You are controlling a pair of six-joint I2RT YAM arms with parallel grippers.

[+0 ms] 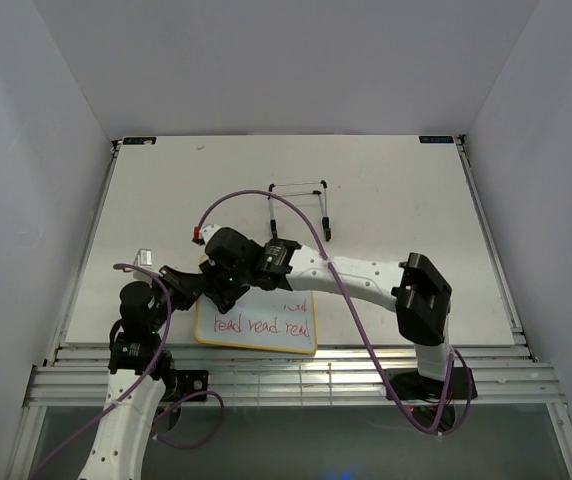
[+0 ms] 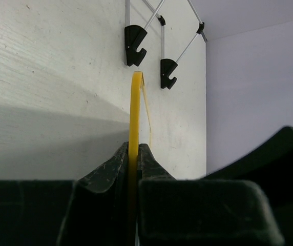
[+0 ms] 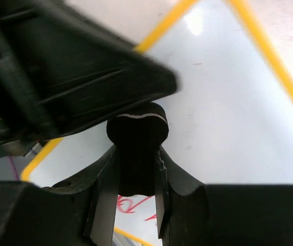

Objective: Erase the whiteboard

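The whiteboard [image 1: 266, 325] is held up above the table's front edge, its yellow frame around a white face with a row of red words. My left gripper [image 1: 198, 284] is shut on the board's left edge; in the left wrist view the yellow frame [image 2: 135, 118] stands edge-on between the fingers. My right gripper [image 1: 228, 272] is shut on the small black eraser [image 3: 136, 154] and holds it on the board's upper left part. The right wrist view shows the white face [image 3: 228, 102] and red marks below the eraser.
The thin silver-grey wire stand [image 1: 301, 205] lies behind the board; its black feet [image 2: 135, 45] show in the left wrist view. The small white object [image 1: 146, 257] at the left is the camera on my left wrist. Walls close in the table on three sides.
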